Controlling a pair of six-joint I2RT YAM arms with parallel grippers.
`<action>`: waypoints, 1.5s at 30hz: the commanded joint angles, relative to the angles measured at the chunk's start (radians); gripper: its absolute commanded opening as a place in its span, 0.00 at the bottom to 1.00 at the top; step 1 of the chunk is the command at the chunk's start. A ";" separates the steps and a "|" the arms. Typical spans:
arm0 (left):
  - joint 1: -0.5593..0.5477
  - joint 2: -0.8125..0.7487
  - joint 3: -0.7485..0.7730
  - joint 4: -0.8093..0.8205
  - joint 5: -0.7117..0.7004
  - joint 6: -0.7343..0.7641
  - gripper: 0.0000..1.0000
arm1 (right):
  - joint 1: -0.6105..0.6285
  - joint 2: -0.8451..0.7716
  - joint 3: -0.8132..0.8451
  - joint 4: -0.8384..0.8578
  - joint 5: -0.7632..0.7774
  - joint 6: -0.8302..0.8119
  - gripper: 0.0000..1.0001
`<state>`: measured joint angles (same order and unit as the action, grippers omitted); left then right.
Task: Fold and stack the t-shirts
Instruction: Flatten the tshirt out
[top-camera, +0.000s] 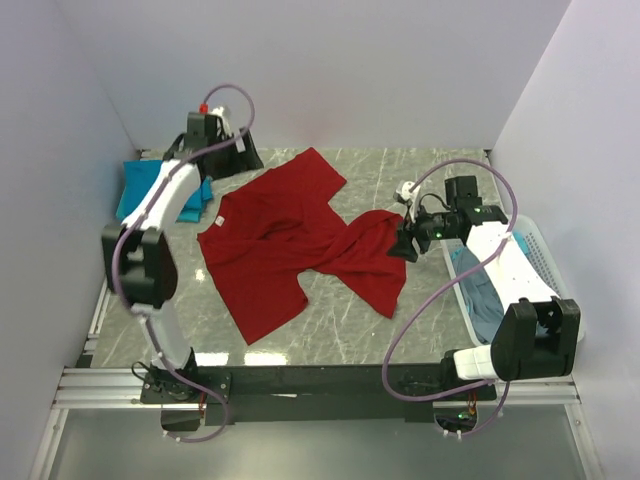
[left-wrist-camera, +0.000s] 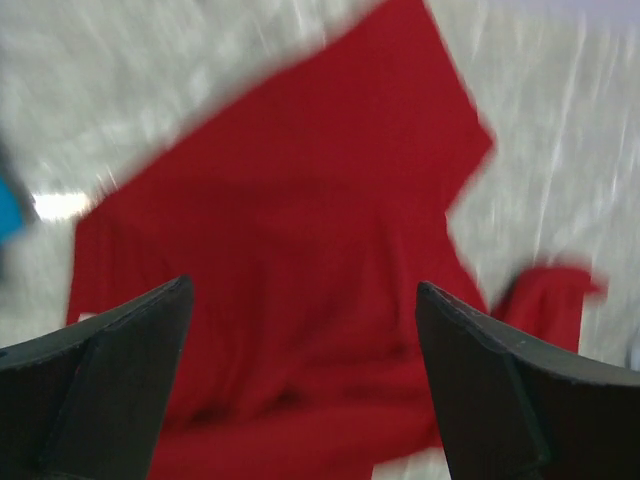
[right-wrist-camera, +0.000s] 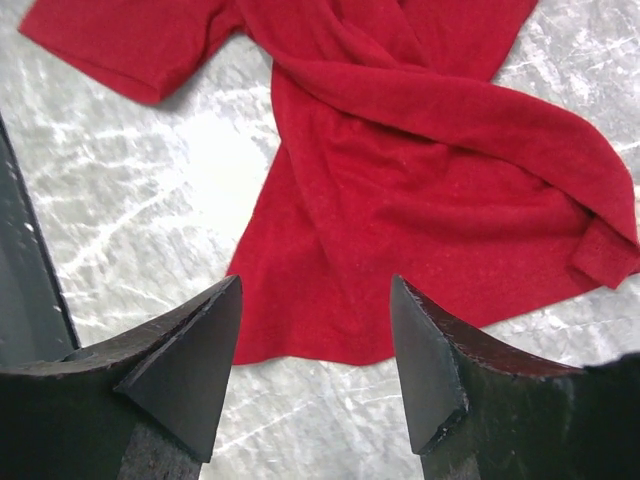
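A bright red t-shirt (top-camera: 290, 240) lies crumpled and twisted on the marble table, one sleeve toward the back and its hem bunched to the right. My left gripper (top-camera: 240, 152) hovers at the shirt's back-left edge. In the blurred left wrist view it (left-wrist-camera: 303, 290) is open, with the red t-shirt (left-wrist-camera: 300, 220) below and nothing between the fingers. My right gripper (top-camera: 405, 245) is at the shirt's right end. In the right wrist view it (right-wrist-camera: 315, 285) is open well above the table, with the red t-shirt's edge in view between the fingers. Teal t-shirts (top-camera: 140, 188) sit at the back left.
A white lattice basket (top-camera: 538, 250) stands at the right table edge under the right arm, with a grey-blue t-shirt (top-camera: 482, 295) in it. White walls close in the back and both sides. Bare marble (top-camera: 340, 330) shows in front of the red shirt.
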<state>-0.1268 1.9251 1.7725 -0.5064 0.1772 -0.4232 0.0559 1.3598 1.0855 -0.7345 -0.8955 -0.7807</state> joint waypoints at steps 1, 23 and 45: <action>-0.020 -0.312 -0.211 0.126 0.125 0.125 0.99 | 0.042 -0.004 -0.047 -0.016 0.027 -0.115 0.68; -0.295 -0.817 -0.972 0.144 -0.026 0.268 0.84 | 0.093 0.525 0.500 0.061 0.625 0.015 0.72; -0.297 -0.905 -0.990 0.154 -0.163 0.262 0.84 | 0.148 0.739 0.662 -0.057 0.698 -0.005 0.38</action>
<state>-0.4225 1.0519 0.7845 -0.3889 0.0525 -0.1692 0.1905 2.1273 1.7039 -0.7494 -0.1730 -0.7849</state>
